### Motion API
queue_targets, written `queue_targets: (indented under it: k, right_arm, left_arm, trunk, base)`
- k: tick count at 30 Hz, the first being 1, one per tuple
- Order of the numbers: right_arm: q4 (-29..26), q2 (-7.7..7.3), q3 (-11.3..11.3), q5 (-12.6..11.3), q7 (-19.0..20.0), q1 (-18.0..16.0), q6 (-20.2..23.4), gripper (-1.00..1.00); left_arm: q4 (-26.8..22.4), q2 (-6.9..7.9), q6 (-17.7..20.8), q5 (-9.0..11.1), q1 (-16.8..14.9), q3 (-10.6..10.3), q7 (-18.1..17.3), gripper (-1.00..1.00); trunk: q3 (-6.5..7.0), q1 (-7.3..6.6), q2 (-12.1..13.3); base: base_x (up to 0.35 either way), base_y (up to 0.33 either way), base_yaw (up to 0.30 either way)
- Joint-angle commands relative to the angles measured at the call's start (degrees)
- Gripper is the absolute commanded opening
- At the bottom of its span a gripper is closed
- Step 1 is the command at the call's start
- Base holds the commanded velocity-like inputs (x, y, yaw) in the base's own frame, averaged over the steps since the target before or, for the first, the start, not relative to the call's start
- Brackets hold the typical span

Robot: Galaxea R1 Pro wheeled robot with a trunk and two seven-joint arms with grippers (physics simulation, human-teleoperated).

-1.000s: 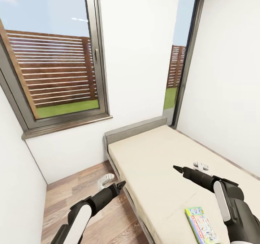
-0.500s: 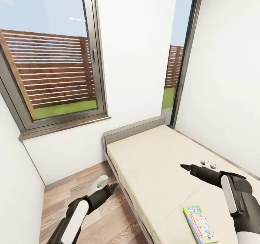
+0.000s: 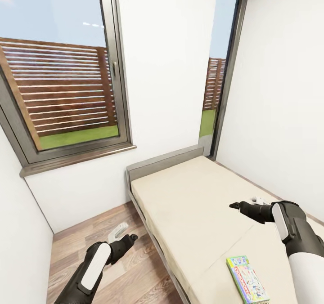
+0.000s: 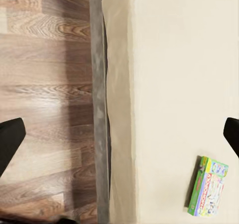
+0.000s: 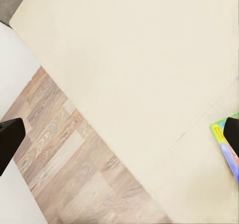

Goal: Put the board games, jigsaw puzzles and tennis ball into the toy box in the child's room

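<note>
Lower right of the head view: a green-edged game box (image 3: 249,281) lies flat on the cream bed (image 3: 193,200), near its near end and well apart from both arms. My right gripper (image 3: 234,205) hangs over the mattress at right centre; in its wrist view the dark fingers (image 5: 11,138) sit at opposite edges, so I read the jaws as apart and empty. My left gripper (image 3: 132,238) is high over the wood floor (image 3: 90,232), beside the bed frame; its wrist view shows the fingers wide apart too, with the box (image 4: 209,186) toward the lower right. Step in hand, as I judge it: reaching for the box. I would bring the right gripper over a long edge and close across the thin side.
</note>
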Motion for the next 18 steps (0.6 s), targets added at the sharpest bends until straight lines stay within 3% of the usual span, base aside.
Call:
queue_targets:
  k: [1,6,7,9,10,12,14,15,18]
  right_arm:
    - [0.03,-0.02,-0.08,-0.34,-0.07,-0.09,0.29,1.0]
    - [4.51,-2.04,-0.09,-0.29,-0.82,-2.5,-1.48,1.0]
    - [9.04,-3.46,-0.19,-0.3,-1.63,-4.92,-2.77,1.0]
    - [13.03,-4.79,-0.23,-0.35,-2.3,-6.69,-3.32,1.0]
    - [13.03,-4.79,-0.23,-0.35,-2.3,-6.69,-3.32,1.0]
    - [17.41,-6.14,-0.26,-0.42,-2.81,-8.62,-3.94,1.0]
    - [19.68,-6.67,-0.27,-0.45,-3.01,-9.59,-4.4,1.0]
    - [28.21,-7.98,-0.25,-0.22,-3.46,-12.47,-7.95,1.0]
    - [32.21,-8.59,-0.14,-0.09,-3.69,-13.49,-10.44,1.0]
  left_arm:
    - [-0.08,0.01,0.06,0.63,-0.05,-0.06,0.61,1.0]
    - [0.84,0.21,0.04,0.99,-0.69,0.38,4.07,1.0]
    - [1.03,0.35,0.09,2.01,-0.91,1.47,4.96,1.0]
    - [1.08,0.42,0.2,4.07,-0.97,3.28,5.37,1.0]
    - [1.08,0.42,0.2,4.07,-0.97,3.28,5.37,1.0]
    - [1.12,0.56,0.33,6.47,-0.86,5.24,5.68,1.0]
    - [1.13,0.64,0.44,7.52,-0.77,6.04,5.8,1.0]
    - [1.25,1.39,0.86,10.04,-0.12,7.91,6.06,1.0]
    - [1.67,1.97,0.92,10.74,0.97,8.44,6.14,1.0]
  trunk:
    - [-0.09,0.04,-0.14]
    - [0.17,0.04,-0.14]
    - [0.19,0.04,-0.14]
    - [0.23,0.04,-0.14]
    - [0.24,0.04,-0.14]
    - [0.26,0.04,-0.14]
    - [0.28,0.04,-0.14]
    - [0.29,0.04,-0.14]
    - [0.29,0.04,-0.14]
  base:
    - [0.0,0.0,-0.119]
    - [0.0,0.0,-0.112]
    - [0.0,0.0,-0.043]
    - [0.0,0.0,-0.031]
    - [0.0,0.0,-0.028]
    - [0.0,0.0,-0.02]
    - [0.0,0.0,-0.016]
    - [0.0,0.0,-0.006]
    - [0.0,0.0,-0.004]
